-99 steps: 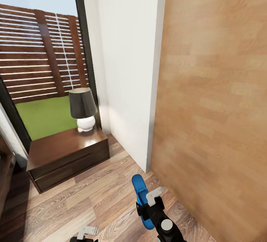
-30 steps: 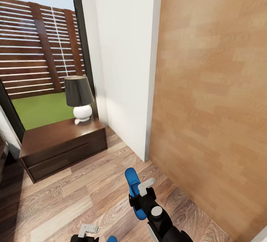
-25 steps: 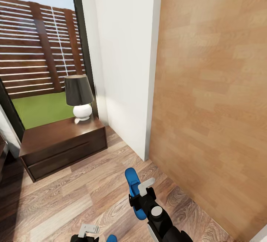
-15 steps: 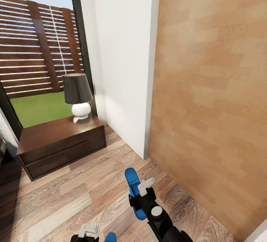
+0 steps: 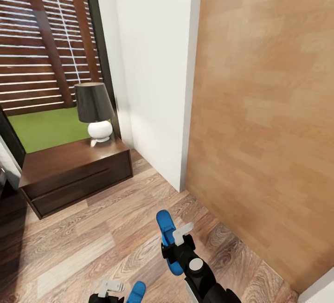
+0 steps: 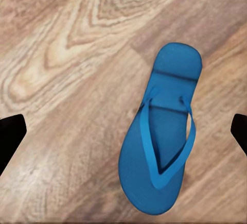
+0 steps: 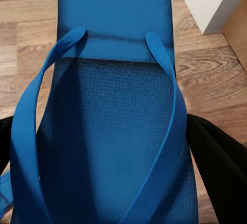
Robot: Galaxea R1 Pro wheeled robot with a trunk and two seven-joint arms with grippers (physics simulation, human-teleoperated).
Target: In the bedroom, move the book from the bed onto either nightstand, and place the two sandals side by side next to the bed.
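Note:
My right gripper [image 5: 175, 243] is shut on one blue sandal [image 5: 167, 240], holding it above the wood floor with its heel end pointing away from me. In the right wrist view that sandal [image 7: 113, 131] lies between the dark fingers [image 7: 218, 157]. The second blue sandal [image 6: 160, 141] lies flat on the floor under my open left gripper [image 6: 125, 133], apart from both fingers. Its tip [image 5: 137, 291] shows beside the left gripper [image 5: 109, 288] at the bottom of the head view. A dark brown nightstand [image 5: 69, 173] stands ahead to the left. The book and the bed are out of view.
A lamp [image 5: 95, 108] with a black shade stands on the nightstand's back corner. A white wall corner [image 5: 157, 85] and a tall light wood panel [image 5: 264, 108] close off the right side. Behind the nightstand is a black-framed window [image 5: 99, 52] onto grass and a fence.
The whole picture has shifted, so the camera moved. The second sandal's tip has come into view beside the left gripper. The right gripper keeps its hold on the first sandal.

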